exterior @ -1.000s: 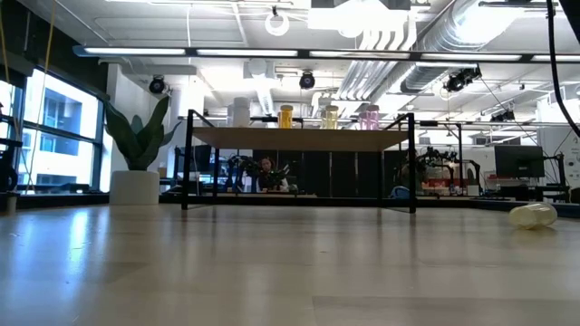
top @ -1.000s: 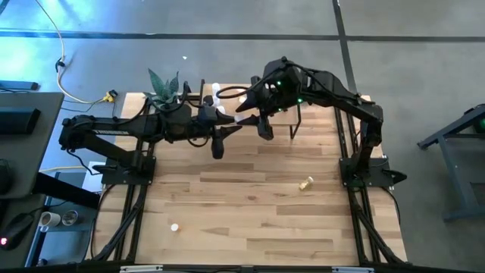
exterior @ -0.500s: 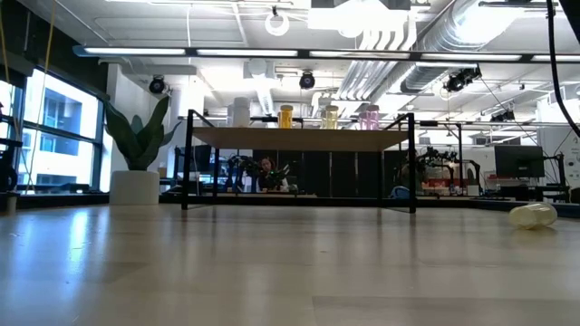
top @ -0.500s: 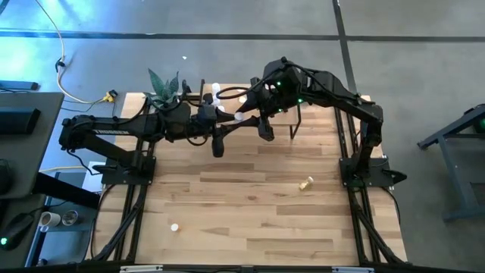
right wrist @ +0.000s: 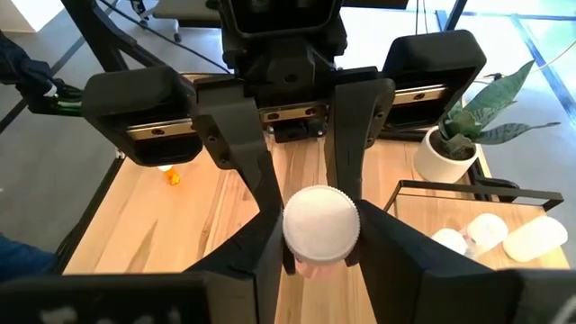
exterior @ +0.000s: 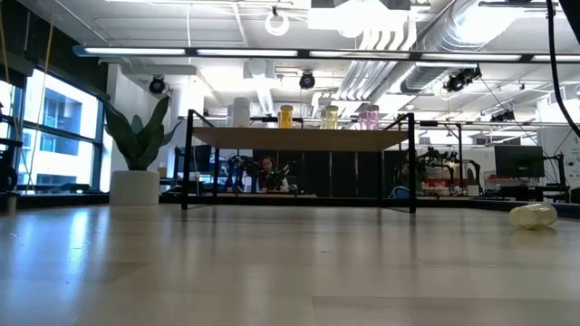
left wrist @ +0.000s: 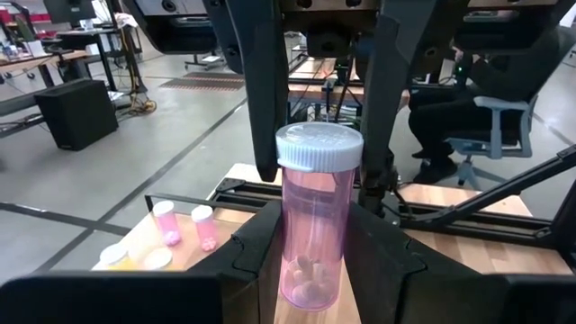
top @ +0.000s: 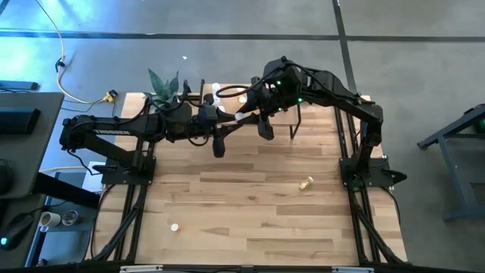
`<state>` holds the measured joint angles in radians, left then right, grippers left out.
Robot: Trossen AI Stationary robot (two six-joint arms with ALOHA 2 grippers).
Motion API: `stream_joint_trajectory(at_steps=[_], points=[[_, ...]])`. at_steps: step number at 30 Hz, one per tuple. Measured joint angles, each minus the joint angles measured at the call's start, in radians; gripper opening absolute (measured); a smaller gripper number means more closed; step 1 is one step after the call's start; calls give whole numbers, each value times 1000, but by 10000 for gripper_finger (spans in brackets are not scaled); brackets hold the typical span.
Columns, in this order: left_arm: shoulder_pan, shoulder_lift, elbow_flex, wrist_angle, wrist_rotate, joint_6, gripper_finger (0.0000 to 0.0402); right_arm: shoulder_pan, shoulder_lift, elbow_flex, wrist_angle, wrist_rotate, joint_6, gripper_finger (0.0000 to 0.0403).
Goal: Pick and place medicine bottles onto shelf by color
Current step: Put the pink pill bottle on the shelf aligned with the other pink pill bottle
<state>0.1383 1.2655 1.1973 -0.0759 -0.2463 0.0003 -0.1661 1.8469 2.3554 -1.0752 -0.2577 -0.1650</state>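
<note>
R gripper [right wrist: 319,236] has just closed in on the pink bottle [left wrist: 317,216], now pinching its white cap end. L gripper [left wrist: 313,256] still clamps its base. Handover under way; shelf [right wrist: 468,193] w/ bottles lies just beyond.

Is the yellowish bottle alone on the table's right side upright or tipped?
Tipped: the yellowish bottle lies on its side on the tabletop.

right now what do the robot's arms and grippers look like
Both arms are dark, near-black jointed links. The right arm shows small green lights near its wrist. The left gripper and right gripper have slim, tapering matte-black fingers. Each arm rises from a black tubular frame.
</note>
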Motion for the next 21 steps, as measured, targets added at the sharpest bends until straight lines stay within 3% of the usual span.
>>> stream_joint_trajectory(at_steps=[11,21], points=[[0,0,0,-4,-8,4,104,0,0,0,-16,6,9,115],[0,-5,0,-45,-35,28,204,0,-1,1,-28,129,61,114]])
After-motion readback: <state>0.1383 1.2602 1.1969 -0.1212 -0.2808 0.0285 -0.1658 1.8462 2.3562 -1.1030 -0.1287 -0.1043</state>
